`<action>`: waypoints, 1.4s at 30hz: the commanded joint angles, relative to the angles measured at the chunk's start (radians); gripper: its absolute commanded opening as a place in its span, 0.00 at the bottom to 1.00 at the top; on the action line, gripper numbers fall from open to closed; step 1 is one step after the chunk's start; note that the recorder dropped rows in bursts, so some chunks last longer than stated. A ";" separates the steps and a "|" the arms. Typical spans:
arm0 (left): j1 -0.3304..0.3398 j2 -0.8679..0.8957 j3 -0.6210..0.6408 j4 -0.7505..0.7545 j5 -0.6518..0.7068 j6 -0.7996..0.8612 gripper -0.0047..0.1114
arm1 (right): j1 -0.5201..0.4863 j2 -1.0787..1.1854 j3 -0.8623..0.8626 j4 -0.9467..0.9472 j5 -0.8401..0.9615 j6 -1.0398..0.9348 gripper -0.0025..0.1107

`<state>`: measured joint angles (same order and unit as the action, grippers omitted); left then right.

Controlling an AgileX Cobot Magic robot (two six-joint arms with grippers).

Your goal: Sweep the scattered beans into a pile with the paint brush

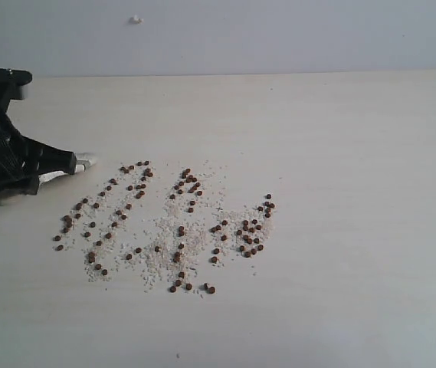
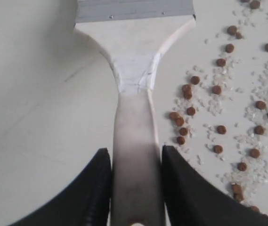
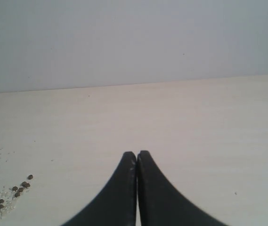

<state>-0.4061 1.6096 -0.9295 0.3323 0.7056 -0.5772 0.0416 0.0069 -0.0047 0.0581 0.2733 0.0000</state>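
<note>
Paint brush [image 2: 134,61]: pale wooden handle flaring into a silver ferrule; bristles out of frame.
Beans [image 1: 179,230]: reddish-brown pellets scattered among white grains on the table [image 1: 355,230].
Left gripper [image 2: 136,155]: low at the scatter's left edge, jaws clamping the handle.
Right gripper [image 3: 137,155]: jaws pressed together, holding nothing.
Brush axis: straight out from the jaws, ferrule end away from them, beans alongside.

Pale table [image 1: 340,153] w/ scattered beans [image 1: 180,229], white grains [image 1: 156,262].
</note>
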 commanded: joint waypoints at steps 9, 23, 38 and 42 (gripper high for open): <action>-0.001 -0.010 -0.061 0.108 -0.161 0.000 0.04 | -0.006 -0.007 0.005 -0.046 -0.116 0.000 0.02; 0.001 -0.010 -0.061 0.189 -0.283 0.026 0.04 | -0.006 -0.007 0.005 0.153 -0.653 0.059 0.02; 0.001 -0.025 -0.073 0.189 -0.344 0.048 0.04 | -0.006 0.454 -0.231 -0.532 -0.924 0.509 0.02; 0.001 -0.045 -0.073 0.189 -0.365 0.054 0.04 | -0.006 0.793 -0.400 -0.853 -0.982 0.659 0.02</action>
<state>-0.4061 1.5874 -0.9948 0.5151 0.3711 -0.5295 0.0416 0.5962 -0.3132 -0.5704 -0.6669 0.5731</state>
